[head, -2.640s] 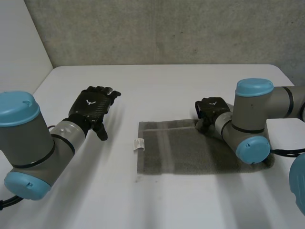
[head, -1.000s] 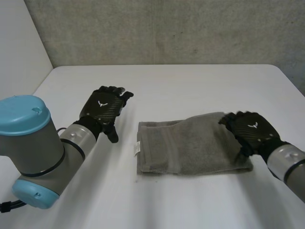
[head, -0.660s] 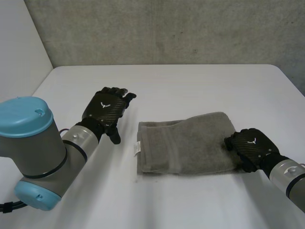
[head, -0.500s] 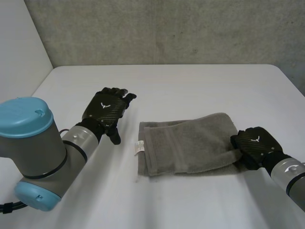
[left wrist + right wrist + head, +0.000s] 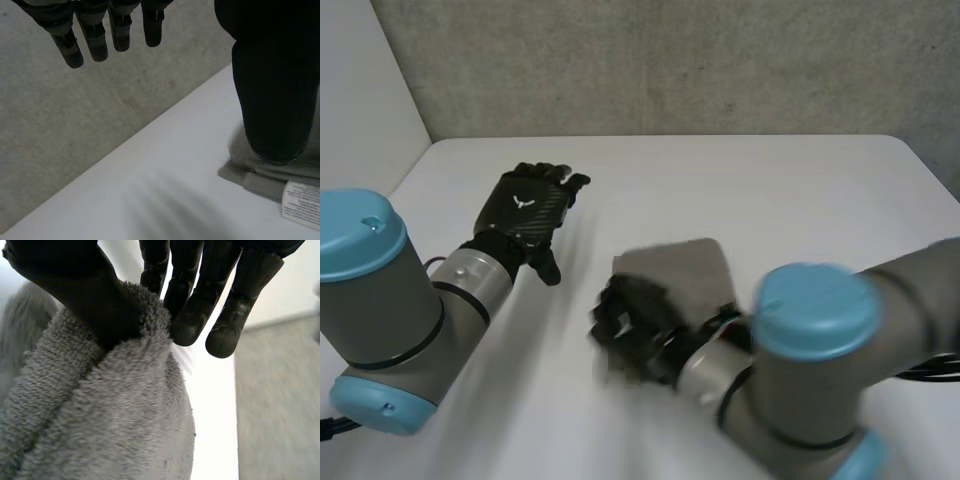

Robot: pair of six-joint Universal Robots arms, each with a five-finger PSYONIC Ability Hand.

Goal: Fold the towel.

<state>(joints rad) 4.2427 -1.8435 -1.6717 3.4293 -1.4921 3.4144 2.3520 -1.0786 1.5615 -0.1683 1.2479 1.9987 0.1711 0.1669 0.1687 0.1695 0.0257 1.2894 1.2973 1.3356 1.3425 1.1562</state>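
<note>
In the head view, the towel (image 5: 678, 268) is being seen as a grey patch lying on the white surface (image 5: 740, 190), near the middle and somewhat to the right. It is judged to be about as deep as it is wide, though much of it is being covered by the right arm (image 5: 815, 320). The right robot hand (image 5: 632, 325) is being held at the towel's near left corner, in contact with the cloth, so it is by far the nearer one. The left robot hand (image 5: 525, 208) is being kept to the left of the towel and apart from it, with bare surface between and nothing in the way.

In the left wrist view, the left robot hand (image 5: 272, 90) is being held spread, its fingers (image 5: 70, 42) straight and clasping nothing. The towel's end (image 5: 250, 177) and its white label (image 5: 301, 197) are lying just past the thumb, not touched by it.

In the right wrist view, a fold of the towel (image 5: 115, 410) is being pinched by the right robot hand (image 5: 75, 295) between the thumb and the fingers (image 5: 192, 315), with the rest of the cloth bunched beneath the palm. The coming move is judged to depend on this pinched edge being laid evenly over the end that bears the label.
</note>
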